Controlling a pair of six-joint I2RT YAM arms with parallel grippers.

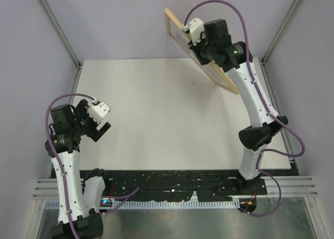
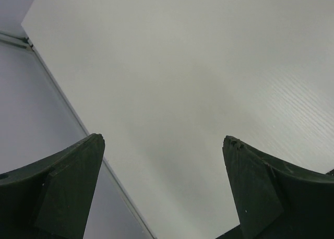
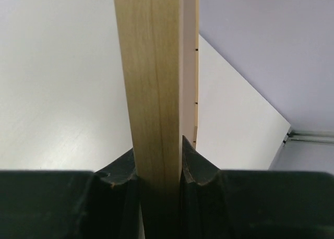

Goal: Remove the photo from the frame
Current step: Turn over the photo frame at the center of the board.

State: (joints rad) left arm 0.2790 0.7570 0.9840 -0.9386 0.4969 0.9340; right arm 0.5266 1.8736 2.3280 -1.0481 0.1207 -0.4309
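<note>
Upper right: right hand [image 3: 159, 160] clamped on edge of frame [image 3: 151, 67], held tilted above table [image 1: 156, 108]. Lower left: left hand [image 1: 102, 125] spread apart, empty, well apart from frame.

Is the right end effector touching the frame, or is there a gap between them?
Touching. The right wrist view shows the right end effector closed on the frame, both fingers pressed against its wood strip with no gap.

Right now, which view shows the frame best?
Top external: the frame shows nearly whole, held aloft by the right gripper. Right wrist shows only one clamped wooden edge; left wrist shows none.
</note>
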